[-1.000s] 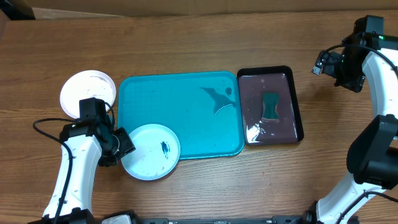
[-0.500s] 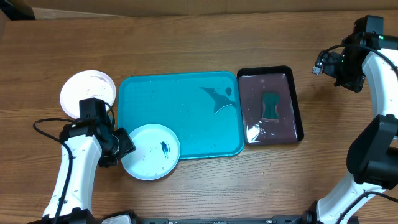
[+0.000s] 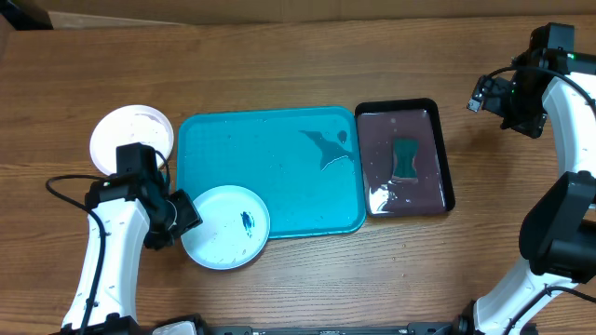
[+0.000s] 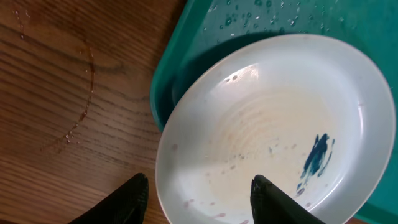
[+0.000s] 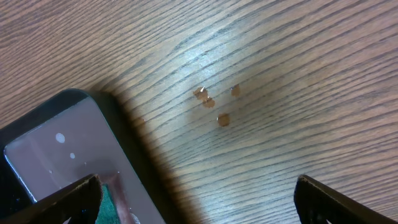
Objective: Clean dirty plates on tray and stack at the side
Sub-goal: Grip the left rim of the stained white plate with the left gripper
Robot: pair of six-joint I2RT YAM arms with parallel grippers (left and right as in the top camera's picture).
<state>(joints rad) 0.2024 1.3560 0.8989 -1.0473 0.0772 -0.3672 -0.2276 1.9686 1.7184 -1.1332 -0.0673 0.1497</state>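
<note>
Site: one brown wooden table (image 3: 279,65), filling nearly all I can see.
Grain runs left to right, mid-brown with darker streaks. A pale tan strip (image 3: 279,7) lies along the far edge, material unclear. A dark shape (image 3: 19,13) in the far left corner is too cut off to name. On my left a faint wet ring (image 4: 78,87) marks the wood. On my right a few small amber drops (image 5: 214,102) sit close together, with a soft glare on the boards just beyond them.

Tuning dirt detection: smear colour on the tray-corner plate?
Dark blue smear; clearest in the left wrist view.
</note>
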